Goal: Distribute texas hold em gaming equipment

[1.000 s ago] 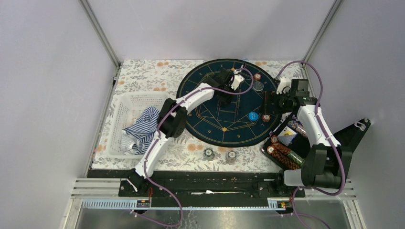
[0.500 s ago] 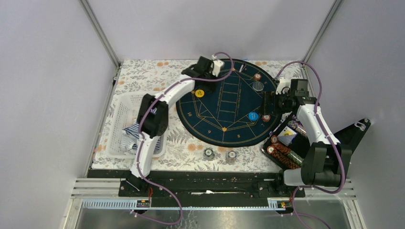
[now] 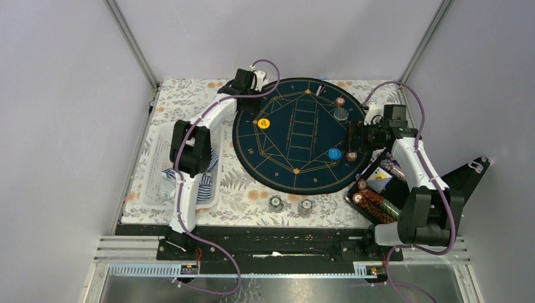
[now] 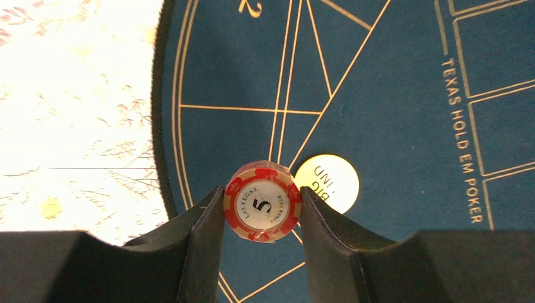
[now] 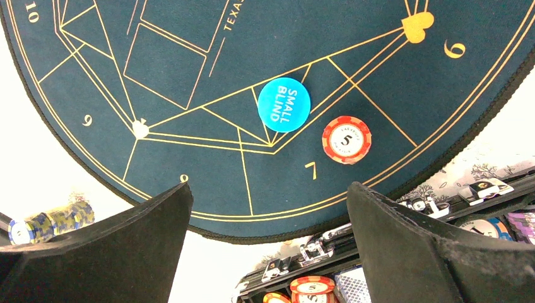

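My left gripper (image 4: 262, 211) is shut on a red chip stack (image 4: 262, 202) marked 5, held above the round blue mat's (image 4: 391, 95) left part, next to the yellow disc (image 4: 334, 183). Seen from above, that gripper (image 3: 245, 85) hangs over the mat's far left edge, beyond the yellow disc (image 3: 264, 123). My right gripper (image 5: 268, 208) stands wide open and holds nothing, over the mat's right edge (image 3: 359, 134). Below it lie the blue disc (image 5: 284, 104) and a red chip stack (image 5: 346, 139).
Another red stack (image 3: 340, 101) and a grey one (image 3: 340, 114) sit on the mat's far right. Two stacks (image 3: 275, 202) (image 3: 306, 206) stand on the floral cloth in front. An open black case (image 3: 372, 189) with chips and cards lies right. A white basket (image 3: 165, 151) holds striped cloth.
My left arm has swung left from the mat's far middle to its far left edge, carrying the red stack and uncovering the yellow disc. The right arm has not moved.
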Controlling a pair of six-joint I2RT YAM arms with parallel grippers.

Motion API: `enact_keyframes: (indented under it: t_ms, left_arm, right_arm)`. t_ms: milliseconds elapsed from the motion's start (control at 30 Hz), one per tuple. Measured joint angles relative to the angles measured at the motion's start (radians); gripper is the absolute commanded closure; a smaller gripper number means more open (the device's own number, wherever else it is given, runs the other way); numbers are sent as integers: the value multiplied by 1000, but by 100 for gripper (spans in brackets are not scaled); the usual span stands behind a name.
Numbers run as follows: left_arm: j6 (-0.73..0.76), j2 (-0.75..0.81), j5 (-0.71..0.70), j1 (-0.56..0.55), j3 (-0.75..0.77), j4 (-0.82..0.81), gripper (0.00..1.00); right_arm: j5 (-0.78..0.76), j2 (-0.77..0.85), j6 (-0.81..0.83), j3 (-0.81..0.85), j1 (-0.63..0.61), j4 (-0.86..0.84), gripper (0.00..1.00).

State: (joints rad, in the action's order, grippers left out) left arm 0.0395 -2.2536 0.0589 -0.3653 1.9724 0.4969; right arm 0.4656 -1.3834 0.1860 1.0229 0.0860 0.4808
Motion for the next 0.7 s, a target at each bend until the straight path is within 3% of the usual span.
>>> enact_keyframes:
  t_ms: [700]
  left_arm:
    - [0,-188,-41,41,100,-8,61]
  right_arm:
    - [0,-24,0,0,0,0,0]
